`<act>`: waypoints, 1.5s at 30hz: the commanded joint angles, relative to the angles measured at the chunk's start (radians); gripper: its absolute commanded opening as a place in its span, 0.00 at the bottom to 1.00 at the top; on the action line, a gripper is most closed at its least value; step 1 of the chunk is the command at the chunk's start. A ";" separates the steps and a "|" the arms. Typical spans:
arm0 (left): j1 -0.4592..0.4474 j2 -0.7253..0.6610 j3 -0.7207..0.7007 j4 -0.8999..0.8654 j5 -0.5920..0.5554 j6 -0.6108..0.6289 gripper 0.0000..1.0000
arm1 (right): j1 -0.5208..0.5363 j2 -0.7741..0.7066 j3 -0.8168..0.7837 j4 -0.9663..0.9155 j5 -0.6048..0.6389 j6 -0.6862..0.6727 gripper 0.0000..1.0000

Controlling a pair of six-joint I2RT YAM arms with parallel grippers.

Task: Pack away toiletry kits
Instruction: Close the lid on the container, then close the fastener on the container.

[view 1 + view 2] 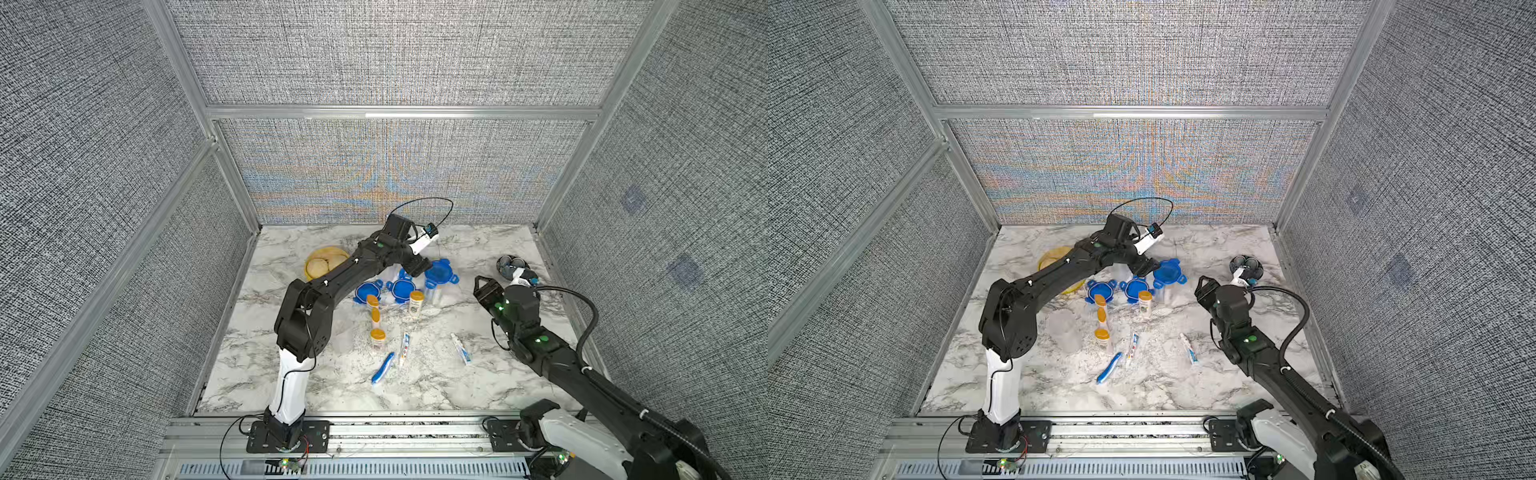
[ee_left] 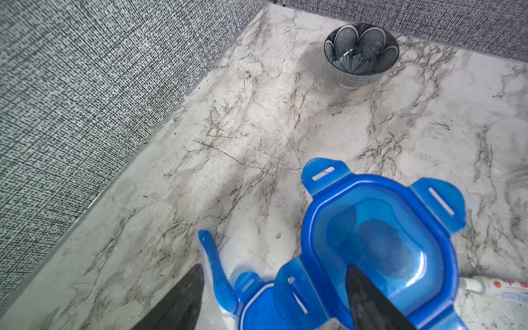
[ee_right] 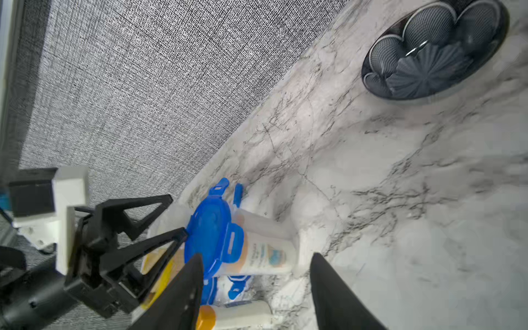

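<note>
Top view, nearest the base rail: one folding toothbrush and two toothpaste tubes lie loose on the marble table, not yet packed. Beyond them are the orange-capped bottles, then two loose blue lids. Further back stands the lidded jar with a bottle inside. Its tabs flare outward, so I judge it unlatched.

Right wrist view: the right gripper is spread wide with nothing between its fingers, just short of that jar.

Left wrist view: the left gripper is likewise spread, one finger over the lid, gripping nothing.

Recommendation: press each tab down squarely while the other arm steadies the jar wall. The jar looks light and liable to tip.

The patterned bowl sits well apart at the far side.
</note>
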 commanded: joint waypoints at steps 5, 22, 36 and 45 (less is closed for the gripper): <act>0.001 -0.043 0.017 0.002 0.071 -0.040 0.80 | -0.127 0.021 0.161 -0.156 -0.375 -0.515 0.80; 0.062 -0.218 -0.209 0.118 0.108 -0.142 0.82 | -0.136 0.445 0.644 -0.581 -0.784 -1.337 0.99; 0.093 -0.378 -0.486 0.270 0.160 -0.233 0.82 | -0.083 0.707 0.887 -0.768 -0.648 -1.405 0.99; 0.096 -0.383 -0.491 0.259 0.157 -0.231 0.81 | -0.067 0.783 0.951 -0.820 -0.648 -1.453 0.99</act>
